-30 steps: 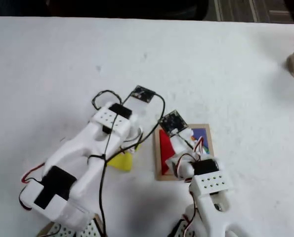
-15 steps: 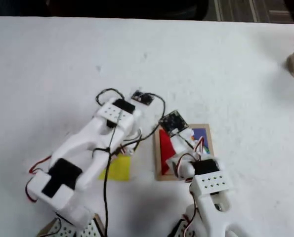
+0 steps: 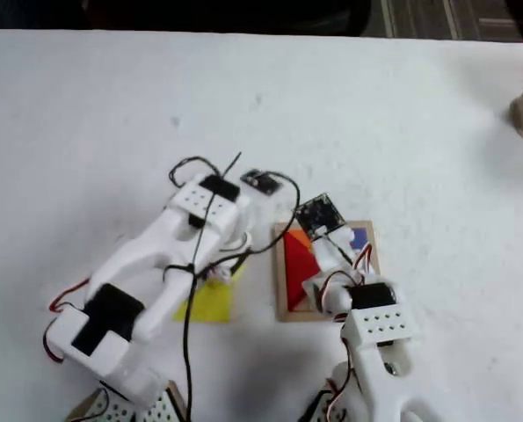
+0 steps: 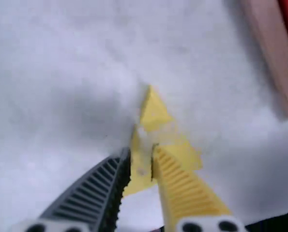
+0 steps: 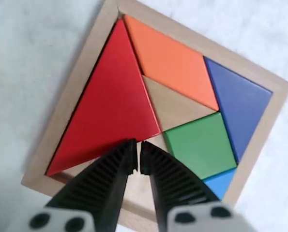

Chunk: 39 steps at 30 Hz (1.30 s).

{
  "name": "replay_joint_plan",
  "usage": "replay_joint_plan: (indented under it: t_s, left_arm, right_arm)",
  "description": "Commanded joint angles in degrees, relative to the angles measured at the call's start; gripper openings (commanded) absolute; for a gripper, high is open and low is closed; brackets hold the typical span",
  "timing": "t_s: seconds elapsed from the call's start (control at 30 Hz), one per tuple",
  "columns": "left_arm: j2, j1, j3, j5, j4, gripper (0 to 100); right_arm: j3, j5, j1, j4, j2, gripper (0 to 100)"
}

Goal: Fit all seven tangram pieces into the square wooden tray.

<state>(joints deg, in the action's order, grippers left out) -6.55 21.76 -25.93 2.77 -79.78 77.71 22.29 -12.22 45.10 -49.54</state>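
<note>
Left fingers (image 4: 182, 183) closed on the yellow triangle (image 4: 153, 113), pinching it by one edge. It sits over the table (image 3: 112, 114) just beside the tray (image 5: 78, 82), outside it; cannot tell whether it is lifted. Right fingers (image 5: 110, 169) almost together, holding nothing, over the tray's bare gap next to the red triangle (image 5: 110, 106). Also seated in the tray — orange piece (image 5: 170, 60), tan triangle (image 5: 175, 108), green square (image 5: 199, 145), dark blue triangle (image 5: 238, 108), light blue piece (image 5: 220, 182).
</note>
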Motion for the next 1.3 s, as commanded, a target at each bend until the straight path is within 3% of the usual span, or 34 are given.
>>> replay_joint_plan:
  t_s: [0.0,0.23,0.63,1.0,1.17,1.27]
  left_arm:
    - [8.5,0.4,-6.9,5.1,6.0,19]
    - [27.0,0.3,-24.1,10.2,13.5,31]
    - [27.5,0.2,-35.0,10.4,22.8,41]
    - [10.0,-2.8,-22.8,9.9,18.7,41]
    - [9.1,-3.2,-22.1,9.9,18.5,41]
    - [8.9,-2.9,-22.1,10.2,18.5,32]
  right_arm:
    - [-0.6,0.5,0.7,0.0,-1.7,1.8]
    - [-0.4,0.5,-1.0,0.0,-1.7,1.8]
    - [-0.2,4.0,-1.0,0.0,-1.5,1.8]
    - [-0.2,4.3,-1.0,0.0,-1.4,1.8]
    - [-0.2,4.2,-1.0,0.1,-1.5,1.8]
    - [-0.2,4.1,-1.0,0.1,-1.5,1.8]
